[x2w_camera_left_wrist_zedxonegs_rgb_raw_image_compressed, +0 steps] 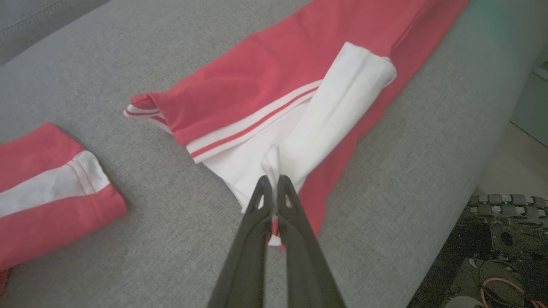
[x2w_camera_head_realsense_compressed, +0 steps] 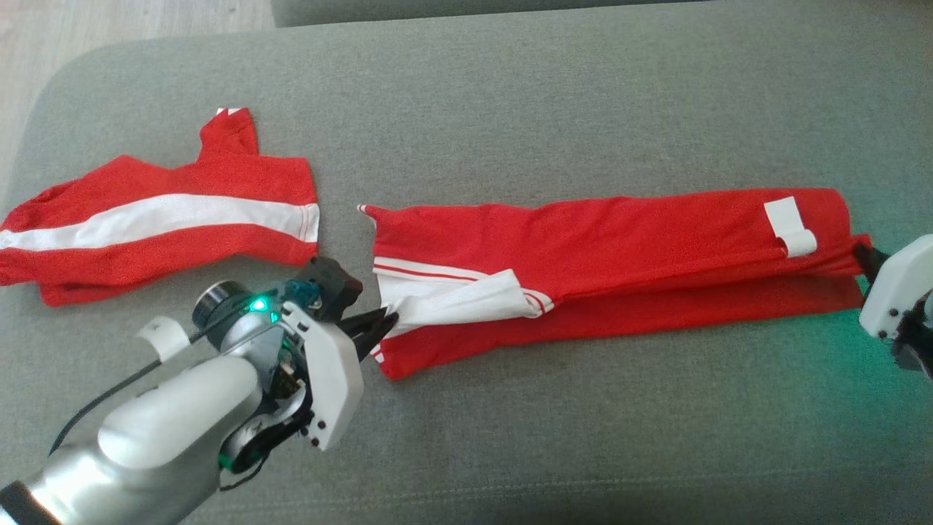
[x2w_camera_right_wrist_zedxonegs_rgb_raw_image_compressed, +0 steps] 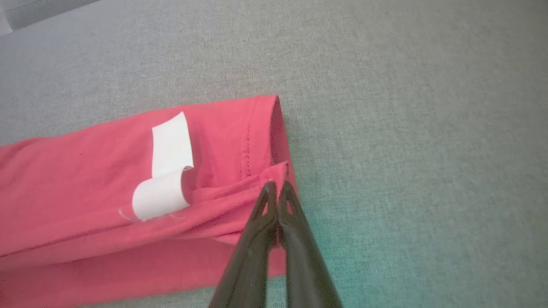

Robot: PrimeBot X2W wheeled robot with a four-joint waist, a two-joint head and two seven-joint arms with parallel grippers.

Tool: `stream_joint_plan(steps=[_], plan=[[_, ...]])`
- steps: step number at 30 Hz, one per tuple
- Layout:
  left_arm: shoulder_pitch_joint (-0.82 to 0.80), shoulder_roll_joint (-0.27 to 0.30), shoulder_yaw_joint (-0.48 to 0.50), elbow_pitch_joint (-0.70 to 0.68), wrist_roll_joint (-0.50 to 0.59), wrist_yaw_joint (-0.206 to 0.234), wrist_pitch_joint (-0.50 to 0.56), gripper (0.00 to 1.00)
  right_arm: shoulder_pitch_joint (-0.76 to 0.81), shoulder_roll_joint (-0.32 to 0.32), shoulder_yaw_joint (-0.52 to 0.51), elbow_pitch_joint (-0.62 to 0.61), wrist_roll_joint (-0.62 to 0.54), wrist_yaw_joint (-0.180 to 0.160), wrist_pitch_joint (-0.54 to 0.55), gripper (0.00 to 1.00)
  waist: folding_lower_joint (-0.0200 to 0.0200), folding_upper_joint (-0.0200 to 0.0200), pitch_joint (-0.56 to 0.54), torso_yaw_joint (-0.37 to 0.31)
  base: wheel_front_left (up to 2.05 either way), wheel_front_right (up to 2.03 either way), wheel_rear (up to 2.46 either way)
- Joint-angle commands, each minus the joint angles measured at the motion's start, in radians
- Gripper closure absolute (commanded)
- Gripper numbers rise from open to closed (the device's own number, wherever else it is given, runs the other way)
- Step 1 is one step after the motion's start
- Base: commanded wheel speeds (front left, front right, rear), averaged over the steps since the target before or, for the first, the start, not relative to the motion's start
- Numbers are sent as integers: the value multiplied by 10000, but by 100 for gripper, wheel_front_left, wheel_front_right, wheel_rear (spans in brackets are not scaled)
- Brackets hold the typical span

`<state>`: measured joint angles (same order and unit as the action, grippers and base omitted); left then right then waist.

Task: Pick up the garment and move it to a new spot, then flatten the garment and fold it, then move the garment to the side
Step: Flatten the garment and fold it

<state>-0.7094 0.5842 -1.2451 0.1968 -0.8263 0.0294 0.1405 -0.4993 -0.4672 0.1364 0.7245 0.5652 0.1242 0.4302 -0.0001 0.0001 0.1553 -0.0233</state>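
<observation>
The garment (x2w_camera_head_realsense_compressed: 619,240) is red with white trim and lies in a long folded strip across the grey cushion (x2w_camera_head_realsense_compressed: 510,109). My left gripper (x2w_camera_head_realsense_compressed: 390,319) is shut on a white fold at the strip's left end. In the left wrist view the garment (x2w_camera_left_wrist_zedxonegs_rgb_raw_image_compressed: 257,85) has that white cloth pinched between the tips of the left gripper (x2w_camera_left_wrist_zedxonegs_rgb_raw_image_compressed: 272,179). My right gripper (x2w_camera_head_realsense_compressed: 860,251) is shut on the red hem corner at the right end. The right wrist view shows the garment (x2w_camera_right_wrist_zedxonegs_rgb_raw_image_compressed: 85,179) and the right gripper (x2w_camera_right_wrist_zedxonegs_rgb_raw_image_compressed: 277,185) closed on that corner, beside a curled white label (x2w_camera_right_wrist_zedxonegs_rgb_raw_image_compressed: 167,171).
A second red garment with a white band (x2w_camera_head_realsense_compressed: 146,226) lies on the cushion to the left, close to my left forearm, and also shows as the second garment (x2w_camera_left_wrist_zedxonegs_rgb_raw_image_compressed: 43,196). Wooden floor (x2w_camera_head_realsense_compressed: 109,22) lies past the cushion's far left corner. The robot's base (x2w_camera_left_wrist_zedxonegs_rgb_raw_image_compressed: 505,239) sits below the cushion's edge.
</observation>
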Motion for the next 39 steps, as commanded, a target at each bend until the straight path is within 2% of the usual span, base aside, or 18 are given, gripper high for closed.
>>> stream_joint_plan(steps=[1,7,8,9,10,11,12,18,23,26,29,33,36,39], plan=[[-289,305,377,-25,156,71,14,100,145,-379,129,-555,117,65,249,100,1,-1,35,-36,0,0,0],[-179,94,306,250,91,22,-18,100,693,-445,6,-934,129,65,911,100,1,-1,32,-69,0,0,0],[-161,57,304,311,85,33,-47,100,771,-456,-101,-1006,77,65,890,69,1,-1,22,-74,0,0,0],[-135,18,324,366,53,51,-93,95,822,-420,-279,-1050,61,65,832,0,1,-1,11,-78,0,0,0],[-106,-17,356,401,19,51,-182,56,835,-326,-495,-1086,107,65,787,0,1,-1,-8,-82,0,0,0],[-58,-50,416,424,-51,36,-317,8,828,-218,-693,-1152,169,65,731,0,1,-1,-30,-89,0,0,0],[17,-84,526,465,-212,49,-421,0,816,-142,-854,-1242,173,65,646,0,1,-1,-49,-93,0,0,0],[166,-121,1412,375,-769,498,-1392,0,819,154,-1196,-2277,-357,65,-664,0,1,-1,-216,-53,0,0,0],[340,-423,2879,-2,-1345,1034,-3392,0,1002,537,-1120,-3494,-870,65,-2416,0,1,-1,-403,57,0,0,0],[623,-737,3905,-234,-1558,1347,-3926,0,1200,767,-973,-4156,-1209,65,-3591,0,1,-1,-512,121,0,0,0],[1088,-1281,5387,-763,-964,1645,-4012,0,1542,905,-799,-4657,-1670,65,-4701,0,1,-1,-604,201,0,0,0],[2454,-2361,7462,-1469,677,1800,-4018,0,2081,1296,-714,-4980,-2340,65,-5853,0,1,-1,-702,254,0,0,0],[3565,-3183,8605,-1629,1813,1568,-4019,0,2471,1681,-712,-5020,-2782,65,-6397,0,1,-1,-765,256,0,0,0],[4462,-3749,9314,-1480,2883,1194,-4020,0,2721,2142,-838,-4904,-3037,65,-6639,0,1,-1,-802,200,0,0,0]])
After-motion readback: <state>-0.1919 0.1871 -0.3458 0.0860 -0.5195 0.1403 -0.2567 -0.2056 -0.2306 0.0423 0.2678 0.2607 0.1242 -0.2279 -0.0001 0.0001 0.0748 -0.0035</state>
